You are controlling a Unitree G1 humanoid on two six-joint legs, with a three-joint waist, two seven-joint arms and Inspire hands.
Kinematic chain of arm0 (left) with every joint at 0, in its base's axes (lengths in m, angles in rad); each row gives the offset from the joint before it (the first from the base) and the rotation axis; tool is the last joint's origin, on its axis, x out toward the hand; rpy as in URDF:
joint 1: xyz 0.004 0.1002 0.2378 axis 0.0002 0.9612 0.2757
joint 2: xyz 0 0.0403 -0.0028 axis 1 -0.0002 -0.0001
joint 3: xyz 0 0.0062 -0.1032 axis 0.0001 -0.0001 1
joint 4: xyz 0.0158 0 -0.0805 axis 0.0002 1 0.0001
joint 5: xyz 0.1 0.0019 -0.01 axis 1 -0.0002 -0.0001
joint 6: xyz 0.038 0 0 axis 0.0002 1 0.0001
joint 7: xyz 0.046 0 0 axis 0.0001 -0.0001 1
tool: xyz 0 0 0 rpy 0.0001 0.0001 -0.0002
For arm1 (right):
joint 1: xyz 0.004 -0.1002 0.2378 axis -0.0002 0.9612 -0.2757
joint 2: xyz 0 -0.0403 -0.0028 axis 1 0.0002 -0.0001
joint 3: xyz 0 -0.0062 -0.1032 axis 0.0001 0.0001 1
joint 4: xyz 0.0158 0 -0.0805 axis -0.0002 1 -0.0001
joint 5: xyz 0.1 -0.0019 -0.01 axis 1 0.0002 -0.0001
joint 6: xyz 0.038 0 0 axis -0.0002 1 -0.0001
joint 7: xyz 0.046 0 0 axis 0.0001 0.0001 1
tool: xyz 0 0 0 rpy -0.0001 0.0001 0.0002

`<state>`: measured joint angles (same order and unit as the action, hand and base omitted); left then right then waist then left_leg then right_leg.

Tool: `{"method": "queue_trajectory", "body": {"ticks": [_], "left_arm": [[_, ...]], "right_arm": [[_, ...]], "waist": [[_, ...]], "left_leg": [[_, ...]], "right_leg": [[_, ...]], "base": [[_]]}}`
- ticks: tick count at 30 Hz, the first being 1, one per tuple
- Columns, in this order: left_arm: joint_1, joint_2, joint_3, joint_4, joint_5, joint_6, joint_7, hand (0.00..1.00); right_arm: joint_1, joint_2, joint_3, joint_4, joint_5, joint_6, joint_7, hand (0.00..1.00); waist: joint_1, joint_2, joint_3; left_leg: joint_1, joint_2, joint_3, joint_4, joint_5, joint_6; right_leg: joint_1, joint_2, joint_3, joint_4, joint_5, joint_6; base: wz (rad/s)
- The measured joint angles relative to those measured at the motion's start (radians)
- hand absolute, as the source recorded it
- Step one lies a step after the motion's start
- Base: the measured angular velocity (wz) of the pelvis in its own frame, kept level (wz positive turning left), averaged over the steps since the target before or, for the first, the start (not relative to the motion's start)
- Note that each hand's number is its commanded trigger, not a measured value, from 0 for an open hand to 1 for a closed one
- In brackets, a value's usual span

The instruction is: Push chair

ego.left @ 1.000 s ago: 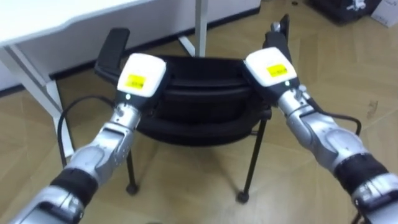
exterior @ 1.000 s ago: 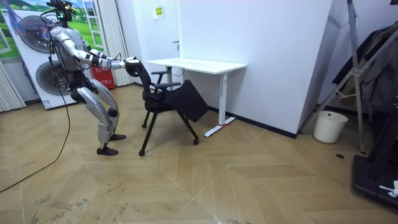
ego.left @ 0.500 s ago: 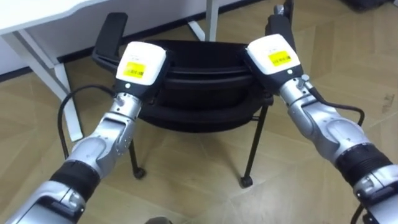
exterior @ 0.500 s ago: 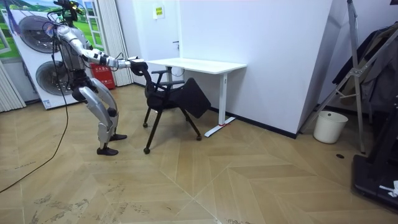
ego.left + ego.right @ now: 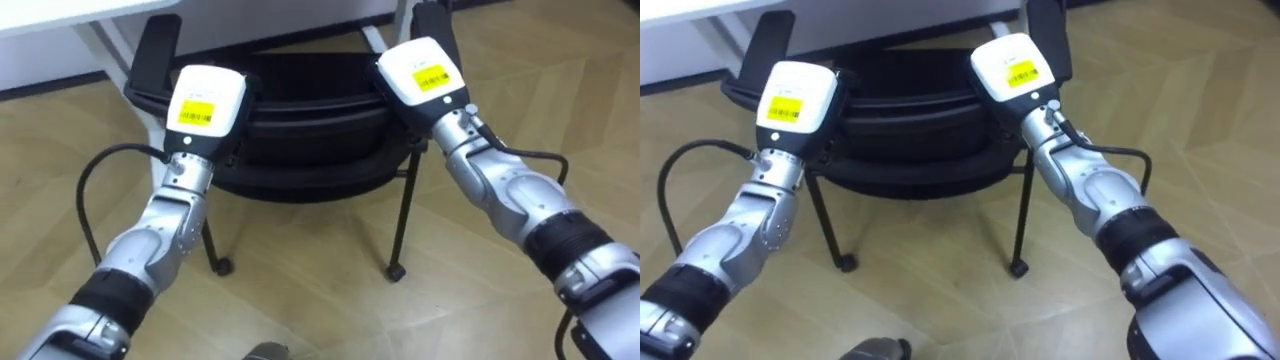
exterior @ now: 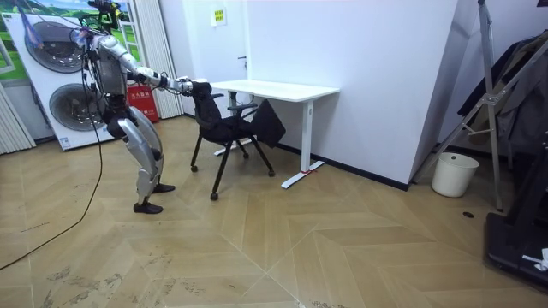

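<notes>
Both hands sit on top of the chair (image 5: 310, 140) backrest, the left hand (image 5: 205, 105) at its left end and the right hand (image 5: 420, 72) at its right. Their fingers are hidden over the far side, so I cannot tell whether they grip. The chair stands at the white desk (image 6: 274, 88), its seat not yet under it. Pushing well here likely means equal pressure from both sides, so the chair goes in straight without skewing.

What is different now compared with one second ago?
The chair slid toward the white desk, to the room view's right. The left robot hand and right robot hand stayed on its backrest top; the robot's feet and the desk kept their places.
</notes>
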<state>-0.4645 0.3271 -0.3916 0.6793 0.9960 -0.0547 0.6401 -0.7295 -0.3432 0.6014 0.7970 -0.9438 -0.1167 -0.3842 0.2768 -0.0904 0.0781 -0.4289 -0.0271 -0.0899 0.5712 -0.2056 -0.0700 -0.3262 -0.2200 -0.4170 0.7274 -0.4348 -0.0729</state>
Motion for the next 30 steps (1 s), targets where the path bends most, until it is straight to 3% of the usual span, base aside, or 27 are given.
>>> {"method": "queue_trajectory", "body": {"ticks": [7, 10, 13, 15, 16, 17, 18, 19, 21, 22, 26, 28, 30], "left_arm": [[0.041, 0.006, 0.036, -0.062, 0.036, 0.029, 0.000, 1.00], [0.052, 0.017, 0.036, -0.073, 0.036, 0.031, 0.000, 1.00], [0.068, 0.016, 0.035, -0.091, 0.038, 0.034, -0.003, 1.00], [0.078, 0.023, 0.028, -0.103, 0.038, 0.030, -0.022, 1.00], [0.082, 0.022, 0.022, -0.104, 0.040, 0.030, -0.022, 1.00], [0.087, 0.015, 0.014, -0.104, 0.044, 0.033, -0.024, 1.00], [0.088, 0.011, 0.010, -0.100, 0.056, 0.030, -0.037, 1.00], [0.088, 0.011, 0.007, -0.098, 0.056, 0.028, -0.041, 1.00], [0.087, 0.016, -0.004, -0.090, 0.054, 0.019, -0.056, 1.00], [0.084, 0.019, -0.004, -0.086, 0.054, 0.012, -0.056, 1.00], [0.058, 0.034, -0.014, -0.061, 0.039, -0.008, -0.061, 1.00], [0.051, 0.036, -0.009, -0.056, 0.039, -0.016, -0.062, 1.00], [0.029, 0.035, -0.018, -0.028, 0.033, -0.028, -0.062, 1.00]], "right_arm": [[-0.018, 0.026, 0.006, 0.014, -0.001, 0.001, -0.012, 1.00], [-0.013, 0.038, 0.006, 0.018, -0.002, 0.001, -0.012, 1.00], [-0.005, 0.042, 0.008, 0.018, -0.005, -0.003, -0.009, 1.00], [0.019, 0.039, 0.007, 0.015, -0.004, -0.010, -0.012, 1.00], [0.030, 0.039, 0.005, 0.016, -0.004, -0.011, -0.018, 1.00], [0.042, 0.036, 0.002, 0.017, -0.001, -0.012, -0.023, 1.00], [0.054, 0.035, 0.002, 0.025, 0.000, -0.015, -0.023, 1.00], [0.060, 0.036, 0.002, 0.027, 0.002, -0.015, -0.025, 1.00], [0.080, 0.046, 0.003, 0.033, 0.021, -0.013, -0.029, 1.00], [0.082, 0.048, 0.003, 0.034, 0.022, -0.013, -0.029, 1.00], [0.067, 0.067, 0.003, 0.068, 0.030, -0.014, -0.044, 1.00], [0.062, 0.068, 0.001, 0.070, 0.028, -0.013, -0.049, 1.00], [0.059, 0.070, -0.003, 0.074, 0.029, -0.012, -0.050, 1.00]], "waist": [[0.056, -0.018, 0.0135], [0.060, -0.017, 0.0153], [0.066, -0.015, 0.0147], [0.054, -0.017, 0.0099], [0.054, -0.016, 0.0095], [0.054, -0.012, 0.0077], [0.046, 0.000, 0.0012], [0.042, 0.004, -0.0004], [0.042, 0.020, -0.0047], [0.040, 0.027, -0.0046], [0.039, 0.064, -0.0009], [0.036, 0.072, -0.0004], [0.036, 0.076, -0.0007]], "left_leg": [[-0.004, -0.023, -0.005, 0.033, -0.005, 0.008], [-0.003, -0.026, -0.004, 0.057, -0.015, 0.021], [-0.001, -0.050, -0.002, 0.084, -0.027, 0.042], [0.023, -0.065, 0.021, 0.082, -0.060, 0.072], [0.031, -0.065, 0.030, 0.082, -0.075, 0.070], [0.035, -0.067, 0.036, 0.106, -0.106, 0.092], [0.035, -0.069, 0.040, 0.140, -0.128, 0.105], [0.036, -0.066, 0.045, 0.155, -0.136, 0.110], [0.051, -0.049, 0.060, 0.202, -0.161, 0.121], [0.053, -0.044, 0.061, 0.212, -0.166, 0.125], [0.053, -0.001, 0.083, 0.241, -0.191, 0.143], [0.047, 0.003, 0.086, 0.250, -0.196, 0.152], [0.047, 0.004, 0.090, 0.250, -0.198, 0.158]], "right_leg": [[0.030, -0.026, -0.037, 0.000, -0.017, 0.024], [0.056, -0.029, -0.055, -0.005, -0.023, 0.036], [0.067, -0.061, -0.062, 0.022, -0.035, 0.055], [0.076, -0.084, -0.053, 0.051, -0.046, 0.076], [0.081, -0.092, -0.050, 0.063, -0.047, 0.080], [0.080, -0.105, -0.033, 0.103, -0.048, 0.090], [0.065, -0.111, -0.001, 0.164, -0.028, 0.118], [0.055, -0.114, 0.020, 0.194, -0.011, 0.129], [0.024, -0.121, 0.067, 0.279, 0.055, 0.123], [0.024, -0.120, 0.067, 0.288, 0.067, 0.121], [-0.027, -0.098, 0.093, 0.327, 0.183, 0.117], [-0.048, -0.090, 0.105, 0.335, 0.200, 0.119], [-0.096, -0.090, 0.117, 0.312, 0.170, 0.136]], "base": [[0.21], [0.24], [0.17], [0.06], [-0.11], [-0.11], [-0.08], [-0.08], [-0.21], [-0.19], [-0.27], [-0.22], [-0.06]]}}
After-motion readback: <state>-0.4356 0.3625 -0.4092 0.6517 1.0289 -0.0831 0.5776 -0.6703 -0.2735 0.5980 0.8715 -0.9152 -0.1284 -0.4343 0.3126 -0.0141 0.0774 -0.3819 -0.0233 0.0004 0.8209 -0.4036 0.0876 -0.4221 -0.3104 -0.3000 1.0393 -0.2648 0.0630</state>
